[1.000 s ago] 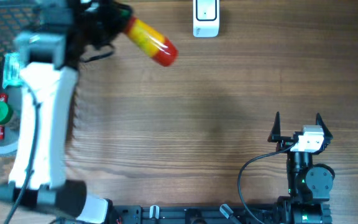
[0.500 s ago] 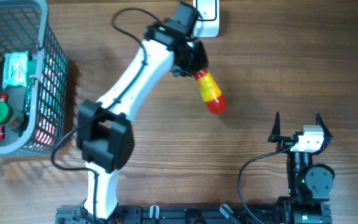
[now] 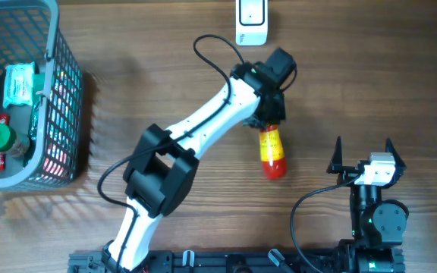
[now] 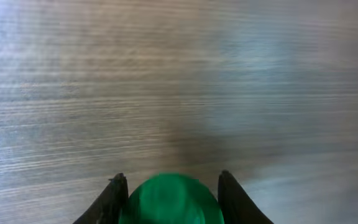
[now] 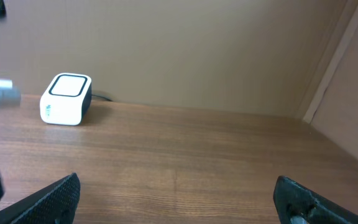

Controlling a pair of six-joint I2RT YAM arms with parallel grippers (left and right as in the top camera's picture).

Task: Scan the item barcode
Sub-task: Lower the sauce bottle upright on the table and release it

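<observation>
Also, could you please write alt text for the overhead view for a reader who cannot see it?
The left gripper holds a yellow-and-red bottle over a wooden table, below a white scanner. The right gripper rests open at lower right; a grey wire basket of items sits upper left.

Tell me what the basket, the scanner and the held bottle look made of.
Basket: grey open mesh, coated wire or plastic, unclear which. Scanner: smooth white casing, likely plastic. Bottle: yellow-to-red body with a sheen, green cap, probably glossy plastic.
</observation>
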